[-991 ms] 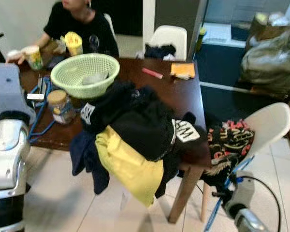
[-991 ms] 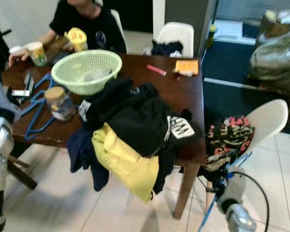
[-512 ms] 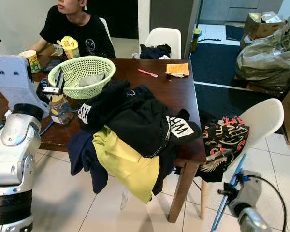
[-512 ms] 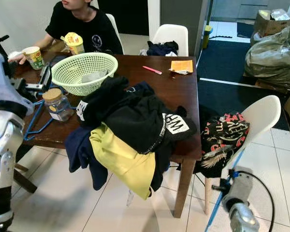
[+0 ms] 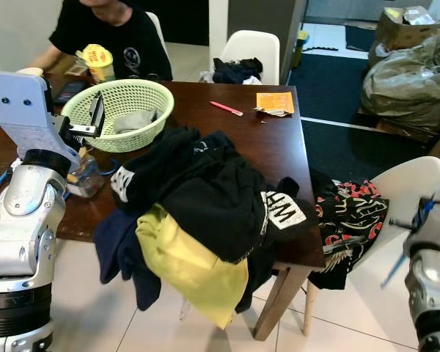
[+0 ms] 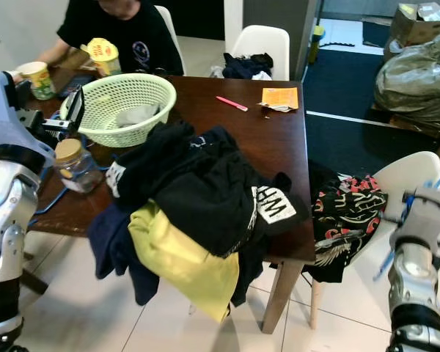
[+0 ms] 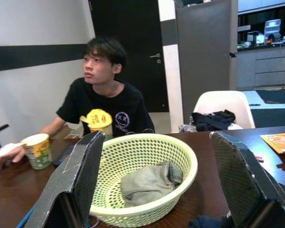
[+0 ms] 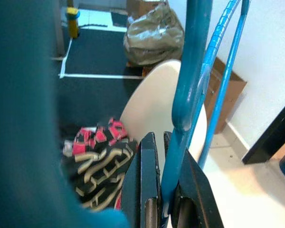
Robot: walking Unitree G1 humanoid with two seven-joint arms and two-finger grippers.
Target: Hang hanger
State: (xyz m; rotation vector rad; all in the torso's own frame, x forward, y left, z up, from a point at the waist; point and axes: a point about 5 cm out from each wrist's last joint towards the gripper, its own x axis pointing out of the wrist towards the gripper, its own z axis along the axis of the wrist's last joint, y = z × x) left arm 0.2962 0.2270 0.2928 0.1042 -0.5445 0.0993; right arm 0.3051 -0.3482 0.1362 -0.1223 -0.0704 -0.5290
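A blue hanger (image 8: 190,71) is clamped between the fingers of my right gripper (image 8: 159,142), which is shut on its bar. In the eye views that arm is low on the right beside a white chair (image 6: 407,176), with the blue hanger (image 6: 385,262) sticking out below it. My left gripper (image 7: 156,137) is open, raised over the table's left side and facing a green basket (image 7: 147,190). More blue hangers (image 6: 50,199) lie on the brown table (image 5: 275,150) near my left arm.
A pile of black and yellow clothes (image 5: 205,198) hangs over the table's front edge. A printed black garment (image 5: 348,220) lies on the white chair. A person (image 5: 106,33) sits at the far left. A glass jar (image 6: 73,165) stands by the basket, and bags (image 5: 407,70) sit far right.
My right arm has risen with the blue hanger and now sits higher beside the white chair. My left gripper came up to the basket and stays there. The camera shifted slightly.
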